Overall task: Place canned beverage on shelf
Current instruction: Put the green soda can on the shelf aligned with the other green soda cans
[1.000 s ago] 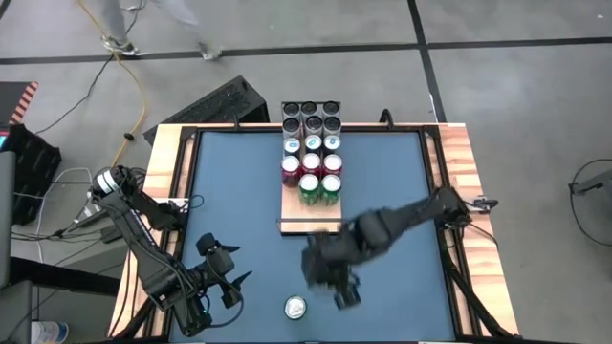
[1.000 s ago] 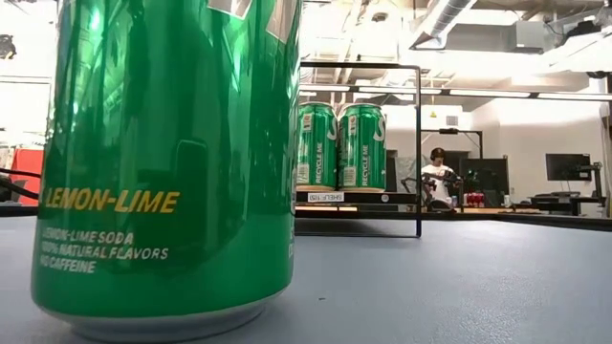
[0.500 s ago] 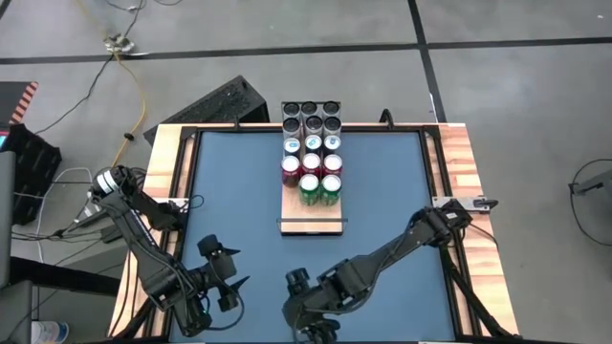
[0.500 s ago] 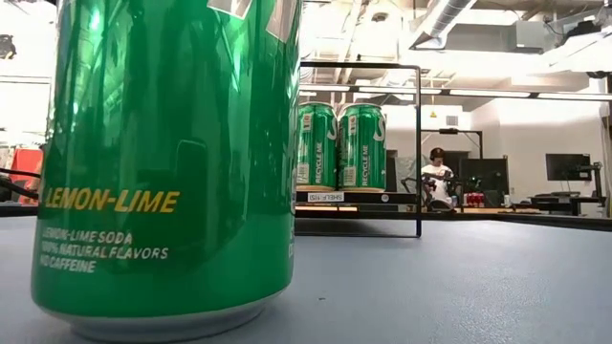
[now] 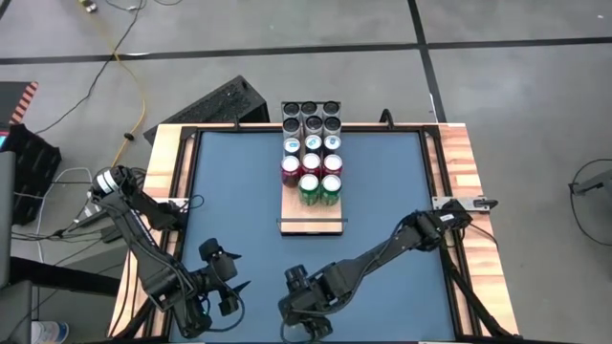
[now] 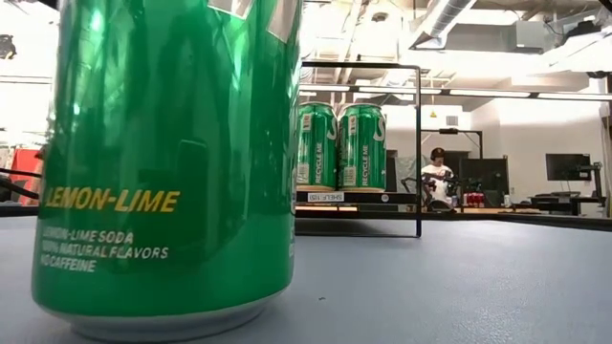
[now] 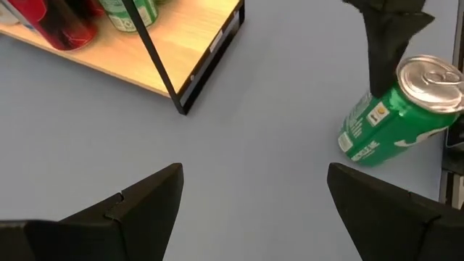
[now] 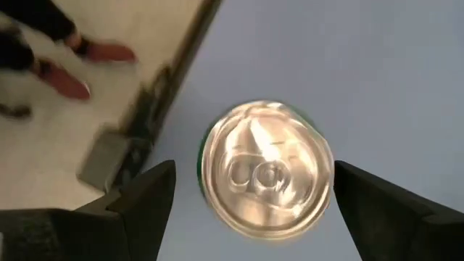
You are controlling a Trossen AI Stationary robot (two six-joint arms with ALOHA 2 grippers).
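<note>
A green lemon-lime can [image 7: 395,116] stands upright on the blue table near its near edge and fills the low view's left [image 6: 163,162]. My right gripper [image 8: 254,181] hovers open over it, one finger on either side of its silver top [image 8: 264,177]. In the high view the right gripper [image 5: 302,315] hides the can. The shelf [image 5: 311,218], a pale wood plank, lies mid-table and carries several cans on its far part [image 5: 312,162]; its near end is bare. My left gripper [image 5: 229,287] waits open to the can's left.
The shelf's black wire rail [image 7: 156,58] stands at its near end, with two green cans [image 6: 339,143] behind it. The table's near edge [image 8: 167,80] runs close beside the can. Bare blue table [image 5: 392,191] lies to the right of the shelf.
My right gripper has swung from just off the shelf's near end toward the table's near edge and down, ending over the green can. The can has stayed in place; the high view showed it a second ago, and the gripper now covers it.
</note>
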